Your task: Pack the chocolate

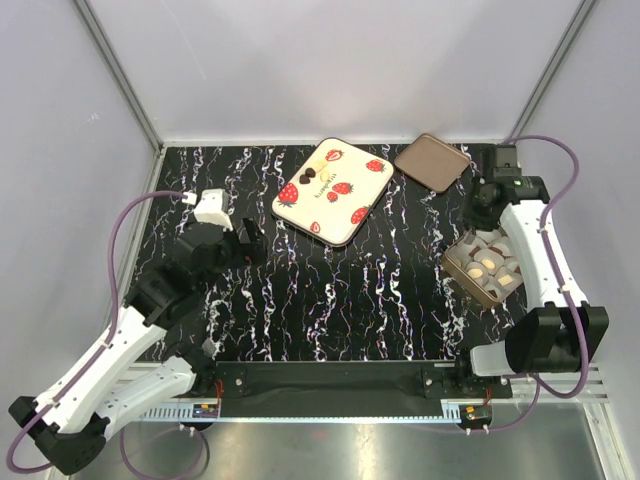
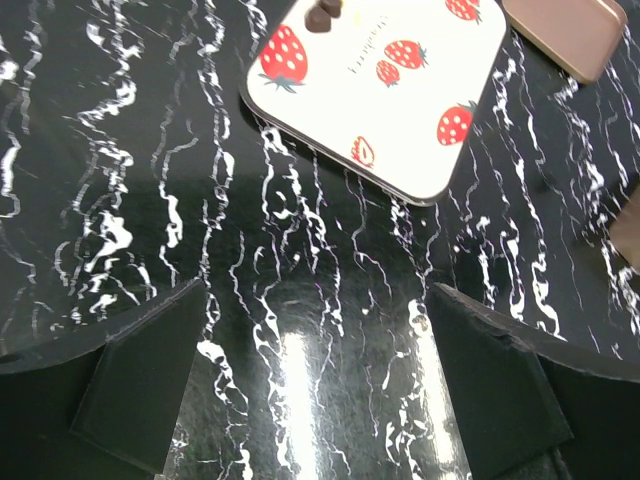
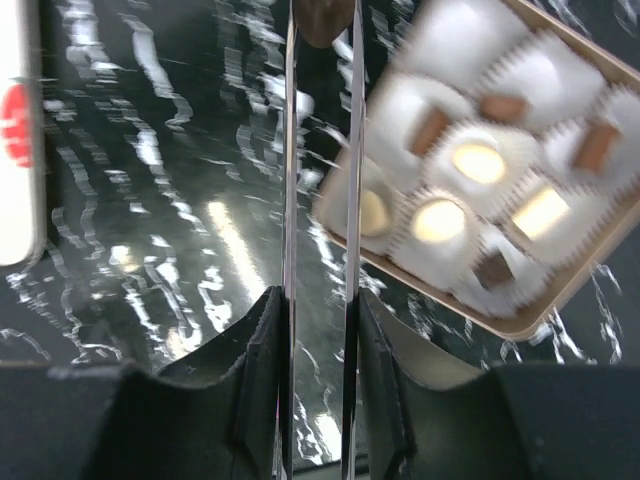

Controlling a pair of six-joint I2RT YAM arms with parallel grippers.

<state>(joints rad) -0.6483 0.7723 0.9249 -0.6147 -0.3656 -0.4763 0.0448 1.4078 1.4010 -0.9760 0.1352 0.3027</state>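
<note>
chocolate (image 3: 478, 160): most of it sits in white paper cups inside the tan box (image 3: 500, 322) on the right side of the counter (image 1: 350, 290). Brown ones, round cream ones, a cream square, one dark (wrist view is blurred, so no exact count)
a couple of dark pieces (image 2: 322, 14) lie on the strawberry tray (image 2: 320, 110) near its far corner, well apart from the box
one brown piece (image 3: 322, 18) is at the tips of the right tool (image 3: 322, 55), pinched between its two long thin metal blades. It fills the gap between them and its top is cut off by the frame edge
right tool: blades narrow and parallel, closed onto that piece, hanging over the counter just beside one corner of the box. From the top camera the right arm covers part of the box
left tool (image 2: 318, 298): jaws spread wide, nothing between them, over bare counter left of centre, aimed at the tray and short of it
brown lid (image 1: 432, 160) lies flat at the back of the counter, just beside the tray's right corner, between the tray and the right arm
</note>
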